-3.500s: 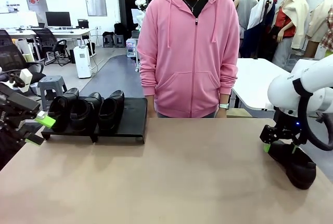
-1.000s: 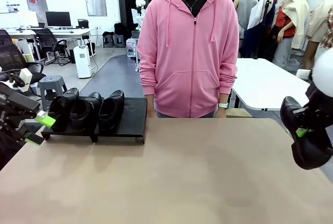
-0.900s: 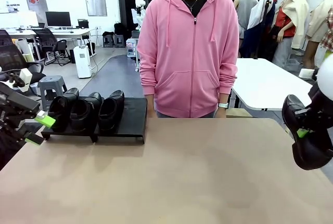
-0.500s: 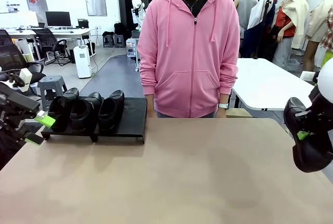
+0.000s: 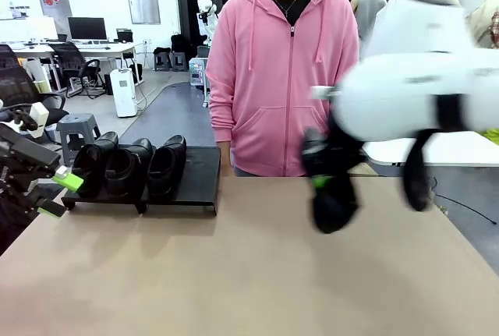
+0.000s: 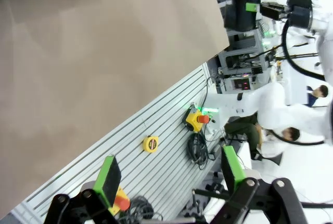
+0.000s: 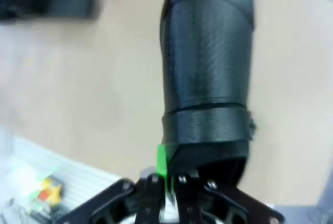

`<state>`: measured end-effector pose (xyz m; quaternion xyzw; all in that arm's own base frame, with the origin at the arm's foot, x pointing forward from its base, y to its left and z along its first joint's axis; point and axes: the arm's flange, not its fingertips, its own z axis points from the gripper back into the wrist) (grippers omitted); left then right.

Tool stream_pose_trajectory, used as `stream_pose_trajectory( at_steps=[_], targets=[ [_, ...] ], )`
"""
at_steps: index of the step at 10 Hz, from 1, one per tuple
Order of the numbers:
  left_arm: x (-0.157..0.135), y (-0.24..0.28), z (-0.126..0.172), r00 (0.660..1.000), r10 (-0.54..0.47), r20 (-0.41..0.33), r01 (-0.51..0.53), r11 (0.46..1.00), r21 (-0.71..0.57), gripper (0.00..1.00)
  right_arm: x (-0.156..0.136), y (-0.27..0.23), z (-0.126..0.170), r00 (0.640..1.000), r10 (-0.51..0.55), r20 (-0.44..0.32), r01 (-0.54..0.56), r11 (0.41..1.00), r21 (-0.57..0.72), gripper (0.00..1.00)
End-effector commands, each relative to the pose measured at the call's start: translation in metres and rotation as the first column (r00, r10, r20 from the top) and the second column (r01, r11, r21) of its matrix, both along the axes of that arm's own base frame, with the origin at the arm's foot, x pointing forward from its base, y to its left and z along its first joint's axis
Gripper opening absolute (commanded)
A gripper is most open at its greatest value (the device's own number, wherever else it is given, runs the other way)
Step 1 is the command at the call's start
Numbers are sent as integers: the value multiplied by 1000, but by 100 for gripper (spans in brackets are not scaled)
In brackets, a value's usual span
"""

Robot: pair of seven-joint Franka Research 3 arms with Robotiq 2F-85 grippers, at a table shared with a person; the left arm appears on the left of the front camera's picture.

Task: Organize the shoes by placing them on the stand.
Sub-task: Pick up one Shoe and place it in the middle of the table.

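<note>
Above mid-worktop, the right tool (image 5: pixel 326 184) clenches the fourth shoe (image 5: pixel 334 199) toe-up, with the stand's (image 5: pixel 199 174) free slot away to its left.

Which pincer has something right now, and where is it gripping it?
The right pincer is shut on a glossy black leather loafer, pinching the rim of its opening. The left pincer is open, holding nothing.

Front camera across table (image 5: pixel 257 274); wrists close
</note>
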<state>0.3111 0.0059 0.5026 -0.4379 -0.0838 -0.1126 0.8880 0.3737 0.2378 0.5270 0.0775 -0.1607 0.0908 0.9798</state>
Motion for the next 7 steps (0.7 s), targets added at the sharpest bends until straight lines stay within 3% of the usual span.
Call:
stream_pose_trajectory(
  at_steps=[1,3,5,7],
  targets=[
    [0,1,0,1000,-10,19,11,1000,-28,100,57,71,-9,995,5,-103,-5,1000,-1,0],
    [0,1,0,1000,-10,19,11,1000,-28,100,63,149,-37,972,-160,-171,150,986,-70,0],
    [0,1,0,1000,-10,19,11,1000,-28,100,55,188,-73,932,-295,-209,269,952,-146,0],
    [0,1,0,1000,-10,19,11,1000,-28,100,39,196,-93,910,-279,-307,233,956,-176,0]
  ],
)
